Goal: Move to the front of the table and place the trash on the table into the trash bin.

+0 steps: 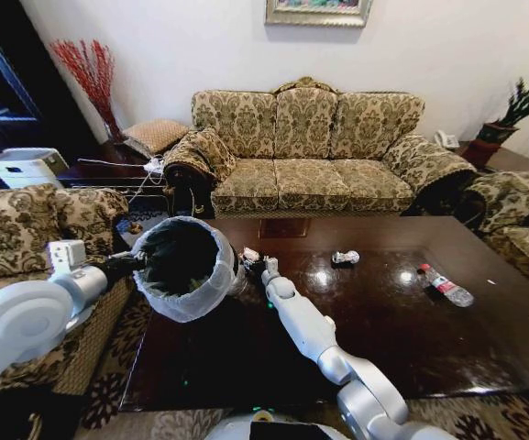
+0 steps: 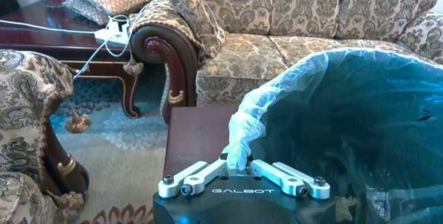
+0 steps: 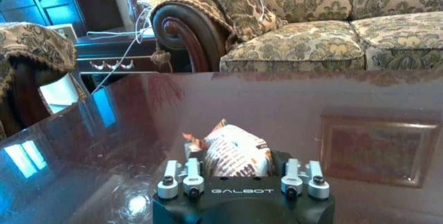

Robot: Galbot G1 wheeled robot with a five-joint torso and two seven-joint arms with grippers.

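Trash wrapper (image 3: 235, 154) inside outstretched right gripper (image 3: 237, 168), low over table (image 3: 346, 99).

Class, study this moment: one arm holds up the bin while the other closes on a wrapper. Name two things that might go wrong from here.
1. The left pincer grips the bin only by its thin bag liner at the rim; the tilted bin may slip or the liner tear.
2. The right pincer has the crinkled wrapper between its fingers over the glossy table; a loose pinch may drop it beside the bin.
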